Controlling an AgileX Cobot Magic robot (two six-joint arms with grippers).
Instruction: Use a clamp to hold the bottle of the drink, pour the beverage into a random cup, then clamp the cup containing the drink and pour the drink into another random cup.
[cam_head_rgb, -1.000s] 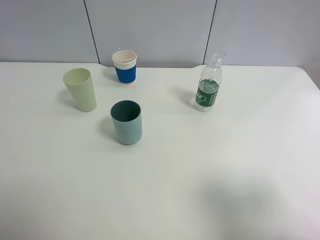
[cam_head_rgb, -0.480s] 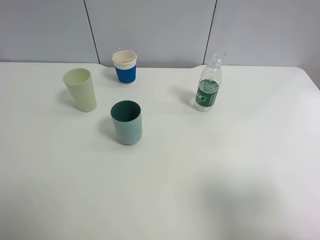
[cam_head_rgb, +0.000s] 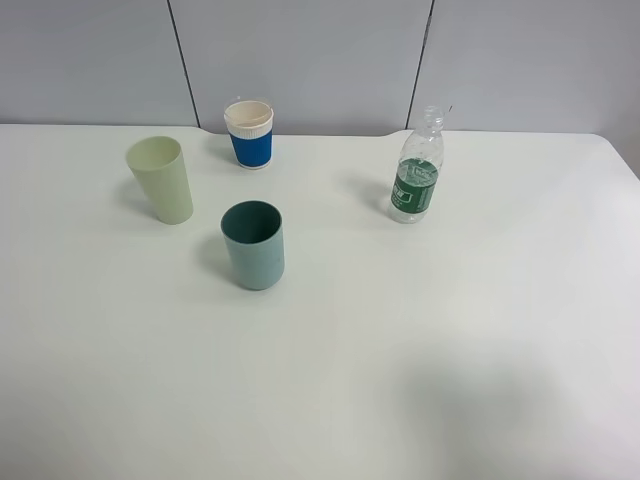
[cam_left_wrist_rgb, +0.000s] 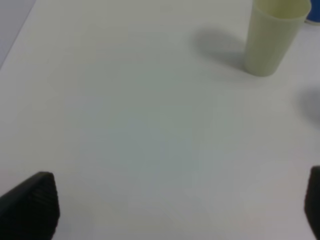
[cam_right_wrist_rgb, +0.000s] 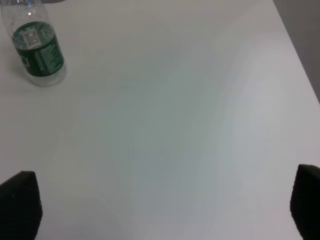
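With both grippers, left (cam_left_wrist_rgb: 175, 210) and right (cam_right_wrist_rgb: 165, 210), spread wide and empty, the small clear plastic bottle with a dark green label (cam_head_rgb: 416, 168) stands uncapped, well right of the teal straight-sided tumbler (cam_head_rgb: 253, 244), so a clumsy grasp could topple and spill it.

Both grippers' fingers (cam_left_wrist_rgb: 30, 205) and the bottle (cam_right_wrist_rgb: 37, 50) are edge-cropped.
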